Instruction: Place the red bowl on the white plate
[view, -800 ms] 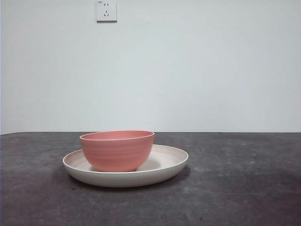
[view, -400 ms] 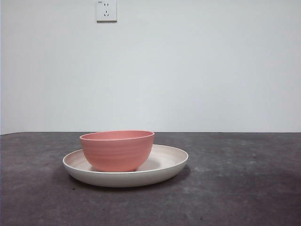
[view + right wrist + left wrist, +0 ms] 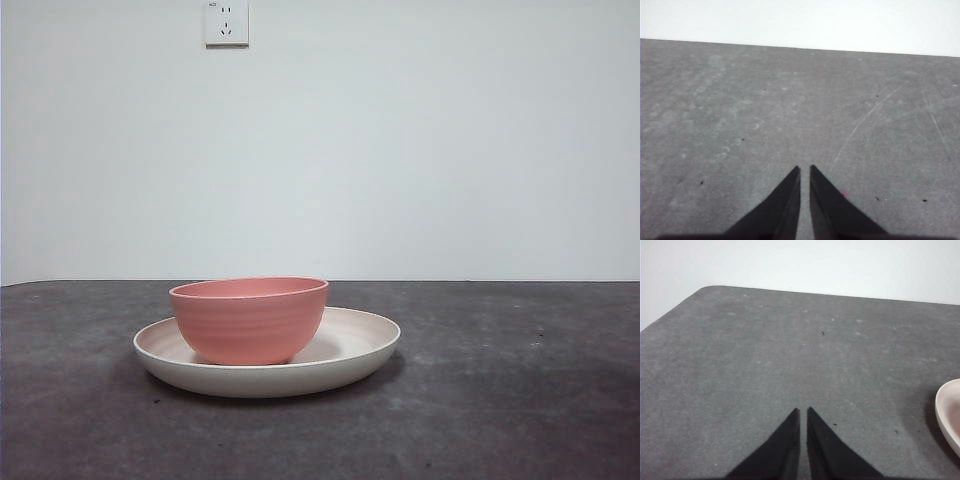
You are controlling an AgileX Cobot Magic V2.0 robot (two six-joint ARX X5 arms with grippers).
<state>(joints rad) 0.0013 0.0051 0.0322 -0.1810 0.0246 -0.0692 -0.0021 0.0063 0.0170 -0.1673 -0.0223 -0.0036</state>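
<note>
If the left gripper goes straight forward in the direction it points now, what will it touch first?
Probably nothing but the dark grey table. The left gripper, jaws shut, points across bare surface; the wide off-white plate lies off to one side of that line, though depth is unclear.

the red bowl (image 3: 249, 320) is being shown in matte salmon pink, faintly ridged in horizontal bands. the white plate (image 3: 350, 366) is being seen as off-white, pink-tinged inside. the surface (image 3: 500, 400) is being rendered mottled dark grey, the wall (image 3: 420, 150) plain white, the fingers (image 3: 790, 440) black.
</note>
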